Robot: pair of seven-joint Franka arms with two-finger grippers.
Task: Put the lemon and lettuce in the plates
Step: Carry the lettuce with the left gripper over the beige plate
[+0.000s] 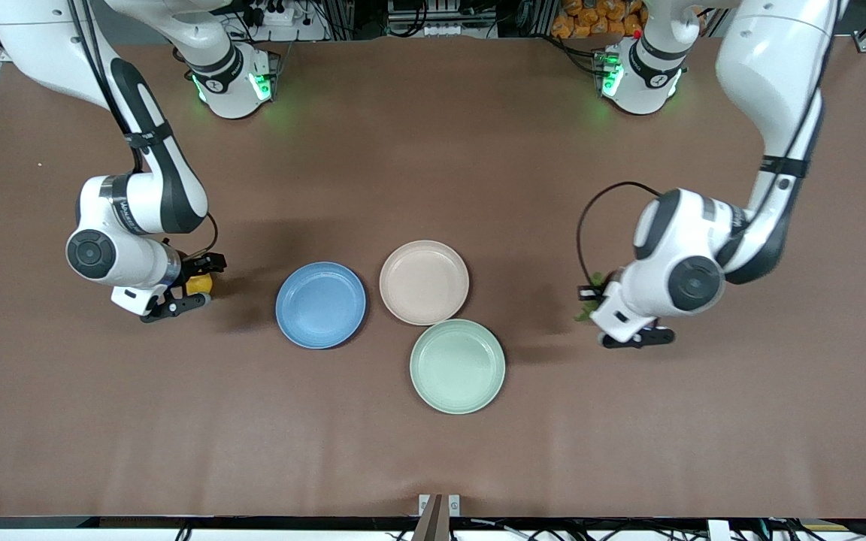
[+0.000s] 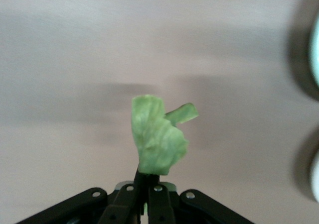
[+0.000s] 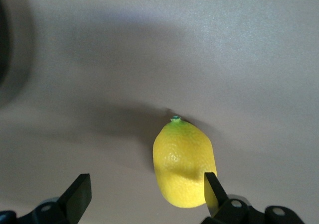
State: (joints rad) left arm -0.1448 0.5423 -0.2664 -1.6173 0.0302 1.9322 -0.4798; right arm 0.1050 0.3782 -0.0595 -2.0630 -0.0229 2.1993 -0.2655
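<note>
Brown tabletop (image 1: pixel 433 451) — the left tool (image 2: pixel 146 184) pinches the lettuce (image 2: pixel 157 140) above it; the right tool (image 3: pixel 144 196), spread, straddles the lemon (image 3: pixel 183 162).

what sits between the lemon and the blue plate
Nothing: the front view shows only bare brown table between the lemon, which sits inside the open right gripper, and the blue plate.
</note>
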